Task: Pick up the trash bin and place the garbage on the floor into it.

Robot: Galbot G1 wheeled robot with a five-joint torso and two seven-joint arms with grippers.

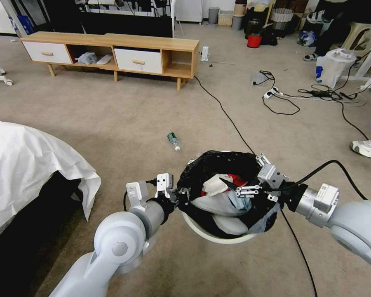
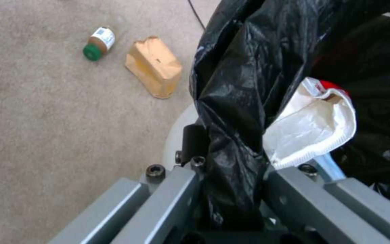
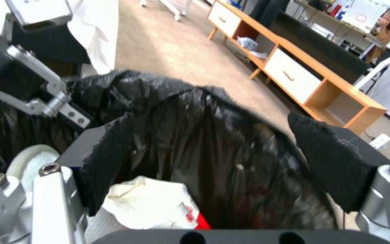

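Note:
The trash bin [image 1: 218, 237] is white with a black bag [image 2: 235, 67] folded over its rim, and it stands low in the middle of the head view. My left gripper [image 1: 183, 194] is shut on the bin's near-left rim [image 2: 231, 162], one finger on each side of the bag. Above the bin's mouth, my right gripper [image 1: 241, 189] hangs open [image 3: 217, 159] with nothing between its fingers. A white and red packet [image 1: 216, 184] [image 2: 312, 125] [image 3: 154, 203] lies inside with grey wrappings. On the floor [image 1: 132, 123] lie a clear green-labelled bottle [image 1: 174, 141], a tan box [image 2: 154, 66] and a small green-capped bottle [image 2: 98, 43].
A bed with a white sheet [image 1: 24, 165] is close on the left. A low wooden cabinet [image 1: 111, 49] stands at the back. A black cable [image 1: 226, 115] runs past the bin, and a power strip [image 1: 270, 93] and a white bag [image 1: 334, 66] lie at the right.

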